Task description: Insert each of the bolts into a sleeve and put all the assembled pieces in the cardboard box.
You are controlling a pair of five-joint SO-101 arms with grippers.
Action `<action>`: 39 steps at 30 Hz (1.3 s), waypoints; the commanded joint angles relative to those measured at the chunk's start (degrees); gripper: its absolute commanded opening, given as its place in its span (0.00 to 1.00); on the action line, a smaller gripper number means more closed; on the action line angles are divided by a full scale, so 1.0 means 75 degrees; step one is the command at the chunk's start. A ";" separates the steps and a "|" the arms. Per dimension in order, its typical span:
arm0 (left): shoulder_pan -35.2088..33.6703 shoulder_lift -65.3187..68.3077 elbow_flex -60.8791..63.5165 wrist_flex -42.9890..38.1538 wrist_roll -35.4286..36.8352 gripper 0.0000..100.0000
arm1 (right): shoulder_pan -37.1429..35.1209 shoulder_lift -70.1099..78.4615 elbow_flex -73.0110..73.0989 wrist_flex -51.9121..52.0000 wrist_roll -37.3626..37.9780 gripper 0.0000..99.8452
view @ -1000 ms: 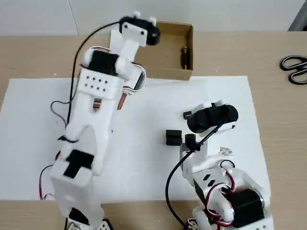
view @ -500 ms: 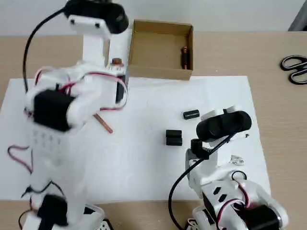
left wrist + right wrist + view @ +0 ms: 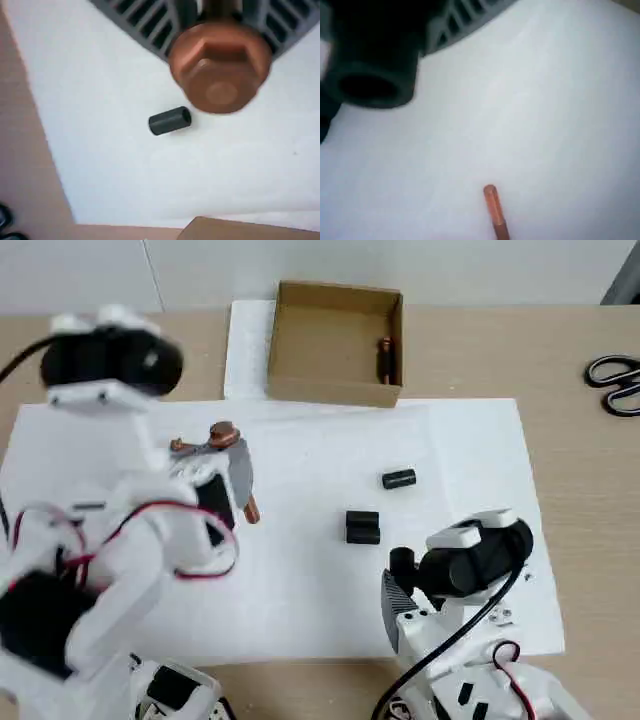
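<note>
My left gripper (image 3: 232, 468) hangs over the left part of the white sheet, shut on a copper bolt (image 3: 224, 433) whose shaft slants down toward the paper. In the left wrist view the bolt's hex head (image 3: 220, 75) is large and close. A loose black sleeve (image 3: 170, 120) lies on the paper beyond it. My right gripper (image 3: 398, 575) is near the front right, shut on a black sleeve (image 3: 370, 75) with its bore facing out. The bolt's tip (image 3: 494, 210) lies farther off. The cardboard box (image 3: 290, 340) at the back holds one assembled piece (image 3: 384, 358).
One black sleeve (image 3: 398, 479) and a pair of sleeves side by side (image 3: 362, 527) lie mid-sheet between the arms. Scissors (image 3: 615, 380) rest on the wooden table at the far right. The white paper (image 3: 470, 440) covers most of the work area.
My left arm has swung back from the box toward the near left, carrying the bolt. My right arm has drawn back toward the front edge with its sleeve.
</note>
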 commanded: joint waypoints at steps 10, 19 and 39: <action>0.0059 -0.4185 0.4753 -0.2766 -0.0316 0.00 | -0.1495 -0.0990 0.1571 -0.1471 0.0270 0.00; 0.0117 -0.5298 0.5796 -0.3141 -0.0293 0.00 | -0.2127 -0.1014 0.2086 -0.2620 0.0903 0.00; 0.0832 -0.5275 0.5855 -0.3727 -0.0059 0.00 | -0.3124 -0.1014 0.3880 -0.5480 0.1934 0.00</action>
